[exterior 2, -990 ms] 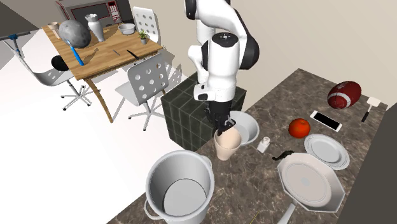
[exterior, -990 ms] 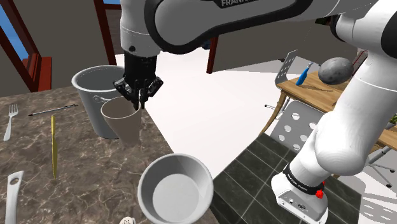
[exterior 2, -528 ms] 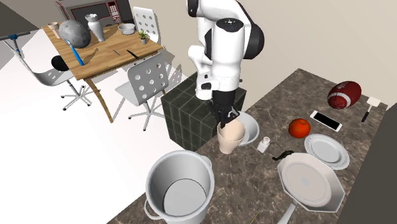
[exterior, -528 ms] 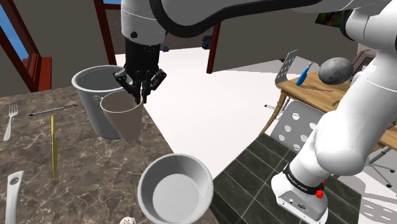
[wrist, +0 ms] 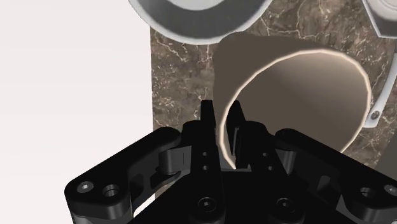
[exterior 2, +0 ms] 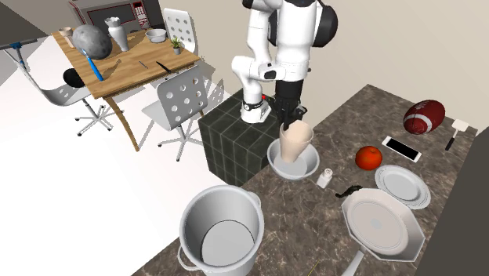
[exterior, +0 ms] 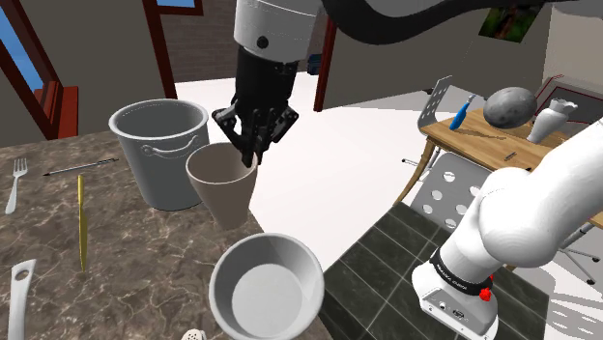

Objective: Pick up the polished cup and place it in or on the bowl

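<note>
Dark marble counter carries a grey bowl and a bucket. Clear of the stone, the beige cup hangs from the hand, whose fingers pinch its rim, one inside and one outside. In the second exterior view the cup's base covers part of the bowl.

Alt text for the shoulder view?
The black gripper clasps the rim of a beige cup with its fingers, holding it in the air over a dark marble counter. A grey bucket stands behind it, a grey bowl nearer the camera.
</note>
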Available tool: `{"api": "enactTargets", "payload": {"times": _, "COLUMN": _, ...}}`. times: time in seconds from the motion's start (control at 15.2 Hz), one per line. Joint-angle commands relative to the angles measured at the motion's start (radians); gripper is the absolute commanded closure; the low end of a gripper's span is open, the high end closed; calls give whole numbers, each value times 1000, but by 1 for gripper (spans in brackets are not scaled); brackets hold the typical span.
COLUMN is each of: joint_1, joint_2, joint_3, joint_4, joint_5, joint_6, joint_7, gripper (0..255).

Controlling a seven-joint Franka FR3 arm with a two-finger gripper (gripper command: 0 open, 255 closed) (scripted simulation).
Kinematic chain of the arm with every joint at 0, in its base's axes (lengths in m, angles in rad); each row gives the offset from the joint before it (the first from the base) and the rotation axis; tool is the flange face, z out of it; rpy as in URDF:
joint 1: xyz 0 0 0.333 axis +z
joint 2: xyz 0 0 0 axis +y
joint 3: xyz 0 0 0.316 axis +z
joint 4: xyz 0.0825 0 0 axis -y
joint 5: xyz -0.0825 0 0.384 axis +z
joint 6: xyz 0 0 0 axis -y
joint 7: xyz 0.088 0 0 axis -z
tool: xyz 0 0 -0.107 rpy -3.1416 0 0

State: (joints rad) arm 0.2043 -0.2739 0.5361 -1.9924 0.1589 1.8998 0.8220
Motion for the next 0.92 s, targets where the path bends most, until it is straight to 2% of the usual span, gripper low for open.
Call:
{"api": "enactTargets", "payload": {"times": 0.0, "joint_1": 17, "joint_2": -74, "joint_3": -7, "joint_4": -45, "joint_5": 35, "joint_6": -21, "joint_7": -1, "gripper": 255}}
{"api": "enactTargets", "payload": {"times": 0.4, "joint_1": 83, "joint_2": -273, "joint_3": -29, "joint_4": -137, "joint_5": 113, "joint_6": -115, "joint_7": 17, "gripper": 255}}
{"api": "enactTargets", "payload": {"times": 0.86, "joint_1": 92, "joint_2": -282, "joint_3": -14, "joint_4": -236, "joint_5": 128, "joint_6": -24, "joint_7": 10, "gripper": 255}}
